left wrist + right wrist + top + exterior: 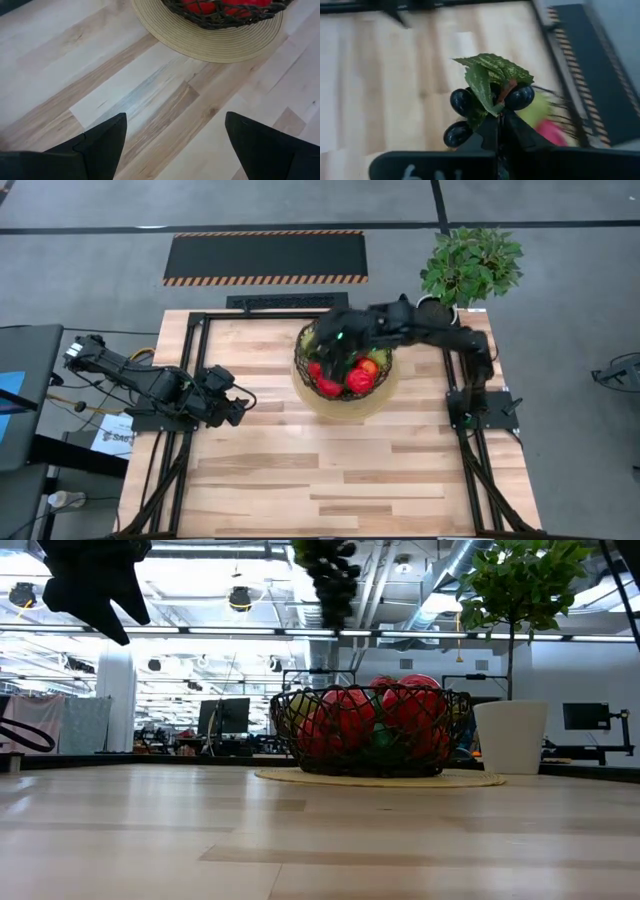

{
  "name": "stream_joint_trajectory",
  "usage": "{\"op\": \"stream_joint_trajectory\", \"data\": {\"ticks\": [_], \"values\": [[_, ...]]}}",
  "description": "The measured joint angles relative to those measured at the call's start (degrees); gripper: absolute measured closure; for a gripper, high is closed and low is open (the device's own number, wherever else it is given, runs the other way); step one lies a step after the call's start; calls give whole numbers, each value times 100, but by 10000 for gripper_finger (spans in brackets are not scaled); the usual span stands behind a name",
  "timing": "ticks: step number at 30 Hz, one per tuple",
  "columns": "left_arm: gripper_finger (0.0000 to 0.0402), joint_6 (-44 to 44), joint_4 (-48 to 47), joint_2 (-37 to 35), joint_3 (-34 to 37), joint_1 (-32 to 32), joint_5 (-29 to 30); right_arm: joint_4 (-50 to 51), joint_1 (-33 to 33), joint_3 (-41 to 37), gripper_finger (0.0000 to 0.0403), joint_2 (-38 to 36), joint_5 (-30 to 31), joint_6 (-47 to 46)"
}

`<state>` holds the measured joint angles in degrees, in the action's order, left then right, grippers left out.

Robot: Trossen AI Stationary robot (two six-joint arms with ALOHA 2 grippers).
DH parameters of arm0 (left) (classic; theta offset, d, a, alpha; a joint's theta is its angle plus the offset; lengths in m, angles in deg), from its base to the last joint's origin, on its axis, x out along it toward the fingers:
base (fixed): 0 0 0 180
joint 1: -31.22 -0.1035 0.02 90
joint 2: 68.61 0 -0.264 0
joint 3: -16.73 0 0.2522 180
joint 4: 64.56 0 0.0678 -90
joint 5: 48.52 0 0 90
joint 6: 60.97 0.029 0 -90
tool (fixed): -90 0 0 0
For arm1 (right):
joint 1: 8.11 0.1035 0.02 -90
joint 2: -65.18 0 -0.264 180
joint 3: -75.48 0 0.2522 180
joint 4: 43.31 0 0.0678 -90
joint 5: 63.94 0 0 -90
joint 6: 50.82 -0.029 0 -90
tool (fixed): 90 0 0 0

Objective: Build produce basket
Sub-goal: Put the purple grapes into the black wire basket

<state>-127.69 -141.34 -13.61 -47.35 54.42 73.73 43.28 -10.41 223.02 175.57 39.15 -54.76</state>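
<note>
Dark grapes [485, 107] hang pinched in the right tool [501, 131] above the basket [345, 370]; left tool [172, 142] gapes wide.

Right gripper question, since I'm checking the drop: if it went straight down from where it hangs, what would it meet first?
Probably the fruit piled in the basket. The right gripper, shut on the grapes, hangs above it, though exact alignment is unclear.

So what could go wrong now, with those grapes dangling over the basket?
The right gripper pinches the grapes only by the stem near the leaf, so the bunch might slip out early. The basket already looks heaped with red fruit, so the grapes could roll off the pile or over the rim.
</note>
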Motion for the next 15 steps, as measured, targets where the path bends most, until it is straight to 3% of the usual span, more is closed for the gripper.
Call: {"op": "stream_joint_trajectory", "data": {"ticks": [7,15], "values": [[77,-37,0,0,1,0,3,576,-512,0,370,-407,237,-4],[77,-63,13,0,1,0,125,816,-971,7,368,-196,209,239]]}}
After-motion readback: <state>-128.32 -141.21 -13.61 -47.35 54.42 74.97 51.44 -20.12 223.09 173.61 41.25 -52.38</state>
